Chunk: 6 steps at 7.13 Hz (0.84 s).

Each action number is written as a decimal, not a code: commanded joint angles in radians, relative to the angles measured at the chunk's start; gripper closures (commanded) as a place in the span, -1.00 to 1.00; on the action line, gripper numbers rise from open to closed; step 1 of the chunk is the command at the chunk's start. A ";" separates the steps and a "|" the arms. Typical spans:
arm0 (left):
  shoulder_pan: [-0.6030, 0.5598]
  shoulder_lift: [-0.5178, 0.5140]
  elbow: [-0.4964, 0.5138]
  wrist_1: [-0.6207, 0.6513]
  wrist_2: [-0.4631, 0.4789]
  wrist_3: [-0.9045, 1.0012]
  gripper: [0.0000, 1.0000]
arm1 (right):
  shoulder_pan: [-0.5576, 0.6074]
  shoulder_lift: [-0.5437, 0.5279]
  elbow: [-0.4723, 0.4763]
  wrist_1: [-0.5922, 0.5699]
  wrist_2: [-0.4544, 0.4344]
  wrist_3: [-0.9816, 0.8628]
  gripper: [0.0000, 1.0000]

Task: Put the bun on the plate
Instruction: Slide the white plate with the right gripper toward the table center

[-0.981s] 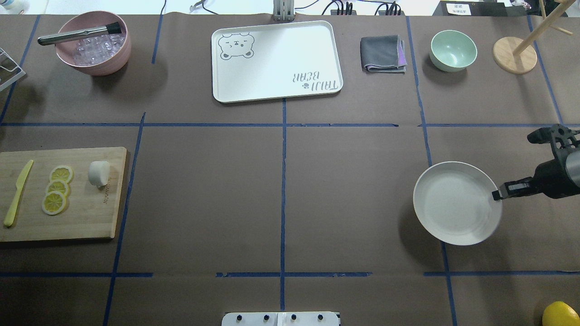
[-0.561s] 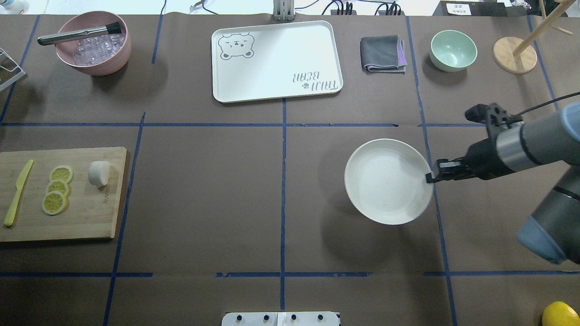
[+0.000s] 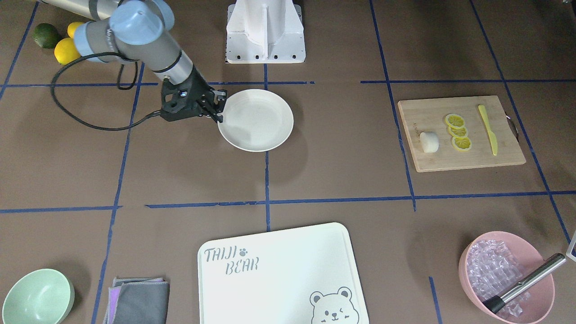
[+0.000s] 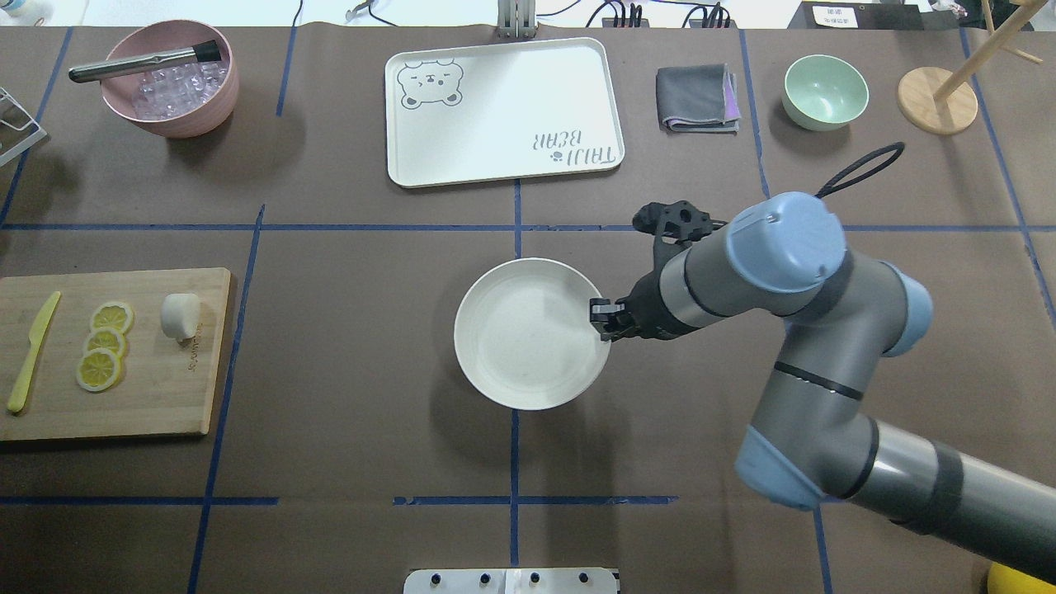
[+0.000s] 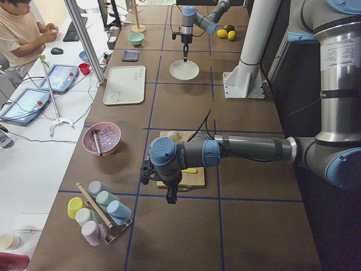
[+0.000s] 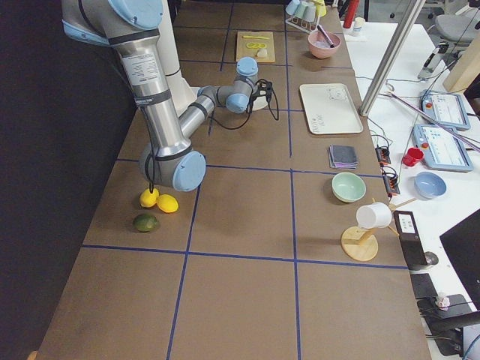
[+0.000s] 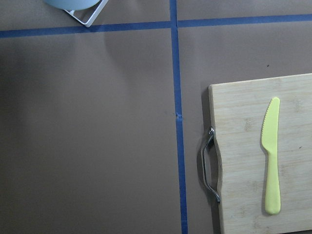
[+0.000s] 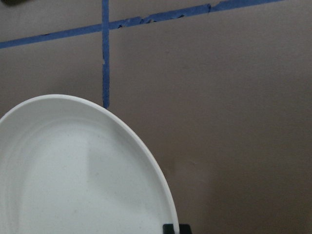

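The bun [image 4: 180,316] [image 3: 429,141] lies on the wooden cutting board [image 4: 165,396] at the table's left, beside the lemon slices [image 4: 103,342]. My right gripper [image 4: 605,320] [image 3: 219,110] is shut on the right rim of the plate [image 4: 532,334] [image 3: 255,119] over the table's middle. The plate's shadow falls offset on the paper. In the right wrist view the plate [image 8: 73,170] fills the lower left. My left gripper [image 5: 169,199] shows only in the exterior left view, pointing down beside the board's far end; I cannot tell whether it is open or shut.
A bear-print tray [image 4: 503,111] sits at the back centre. At the back are also a pink bowl of ice [image 4: 169,78], a folded cloth [image 4: 697,99], a mint bowl [image 4: 825,91] and a wooden stand [image 4: 936,99]. A yellow knife [image 4: 33,351] lies on the board.
My right arm has carried the plate leftward from the table's right side to its middle. The bun and board have not moved.
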 commanded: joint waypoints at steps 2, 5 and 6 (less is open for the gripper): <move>0.000 0.000 0.001 0.000 0.000 0.000 -1.00 | -0.042 0.053 -0.084 -0.025 -0.055 0.017 1.00; 0.000 0.000 0.001 0.000 0.000 0.000 -1.00 | -0.086 0.058 -0.101 -0.025 -0.130 0.053 -0.25; 0.000 0.000 0.001 0.000 0.000 -0.001 -1.00 | -0.086 0.058 -0.092 -0.029 -0.132 0.120 -0.98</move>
